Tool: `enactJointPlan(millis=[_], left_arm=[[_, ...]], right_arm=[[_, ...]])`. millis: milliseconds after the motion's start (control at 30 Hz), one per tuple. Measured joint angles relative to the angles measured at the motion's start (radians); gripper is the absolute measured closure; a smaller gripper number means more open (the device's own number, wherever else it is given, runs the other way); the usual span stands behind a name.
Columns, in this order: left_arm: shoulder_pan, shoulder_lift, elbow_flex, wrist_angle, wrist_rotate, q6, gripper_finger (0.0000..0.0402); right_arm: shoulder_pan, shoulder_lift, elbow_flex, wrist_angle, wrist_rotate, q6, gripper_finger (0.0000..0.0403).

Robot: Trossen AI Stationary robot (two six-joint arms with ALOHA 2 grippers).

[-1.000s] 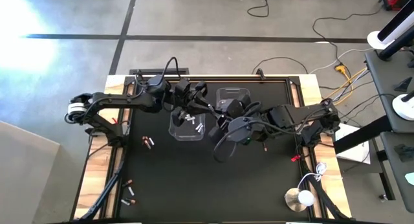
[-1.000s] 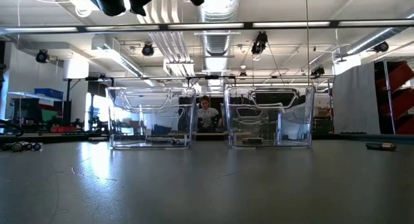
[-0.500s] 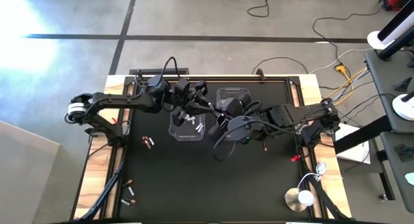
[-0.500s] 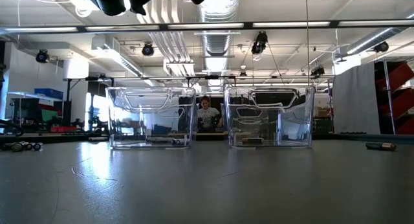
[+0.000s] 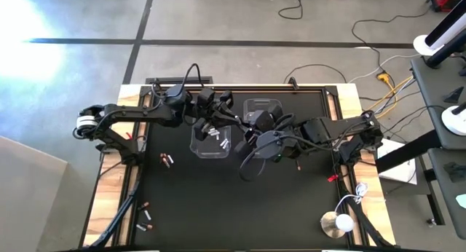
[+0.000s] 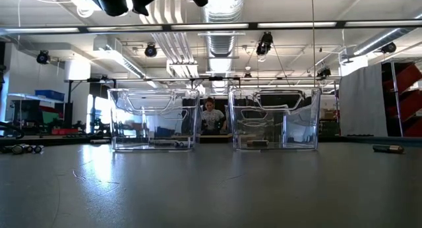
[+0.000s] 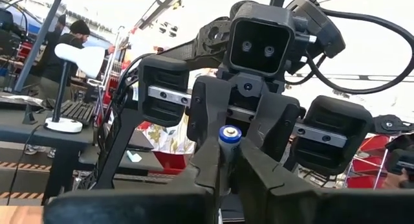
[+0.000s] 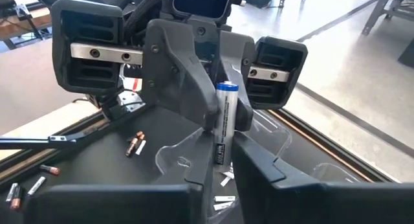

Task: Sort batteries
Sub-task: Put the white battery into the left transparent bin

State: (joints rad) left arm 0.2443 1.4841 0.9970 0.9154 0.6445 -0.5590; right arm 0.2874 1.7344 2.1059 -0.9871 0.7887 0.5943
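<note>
black matting covered the table, with pale wood showing along its side edges and a grey concrete floor beyond; in the low view a bright workshop with ceiling pipes and strip lights stretched behind two clear plastic bins standing side by side, and a person sat far off between them.

seen from above, both dark arms reached inward and met over the bins near the table's middle; the left gripper and the right gripper faced each other, tip to tip, above the bin nearer the left arm.

a silvery-white battery with a blue end stood upright between the two grippers; in the right wrist view the right gripper's fingers were pressed against the cell's lower part, while the left gripper's fingers pinched it from the other side; the left wrist view showed the cell's blue end poking up between its own closed fingers.

below the grippers, several silvery-white cells lay in the bin; off to the left arm's side, loose batteries lay on the mat, with more well apart near the table's front edge.
</note>
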Motion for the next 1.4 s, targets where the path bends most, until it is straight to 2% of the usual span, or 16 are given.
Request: enactJointPlan(millis=[200,367,433,600,767,967,1200,1400], left_arm=[[0.020,-0.028,0.000,-0.113,0.015,0.037,0.0392],[0.036,-0.090,0.000,-0.370,0.007,0.172,0.0393],[0.040,-0.116,0.000,-0.527,-0.046,0.250,0.0394],[0.051,-0.138,0.000,-0.924,-0.268,0.433,0.0393],[0.050,-0.123,0.000,-1.174,-0.440,0.559,0.0387],[0.053,-0.054,0.000,-1.264,-0.585,0.669,0.0386],[0.055,0.059,-0.001,-1.301,-0.633,0.683,0.0385],[0.055,0.070,-0.002,-1.299,-0.637,0.686,0.0385]], right_arm=[[0.002,-0.004,-0.002,-0.030,-0.004,-0.008,0.0277],[0.002,-0.004,-0.001,-0.172,-0.056,0.061,0.0213],[0.002,-0.001,-0.002,-0.246,-0.063,0.119,0.0195],[0.002,0.000,-0.024,-0.346,-0.063,0.231,0.0167],[-0.004,0.000,-0.032,-0.351,-0.063,0.233,0.0151],[-0.015,0.000,-0.041,-0.350,-0.063,0.236,0.0145],[-0.018,0.000,-0.041,-0.348,-0.063,0.271,0.0157],[-0.018,0.000,-0.041,-0.348,-0.063,0.271,0.0169]])
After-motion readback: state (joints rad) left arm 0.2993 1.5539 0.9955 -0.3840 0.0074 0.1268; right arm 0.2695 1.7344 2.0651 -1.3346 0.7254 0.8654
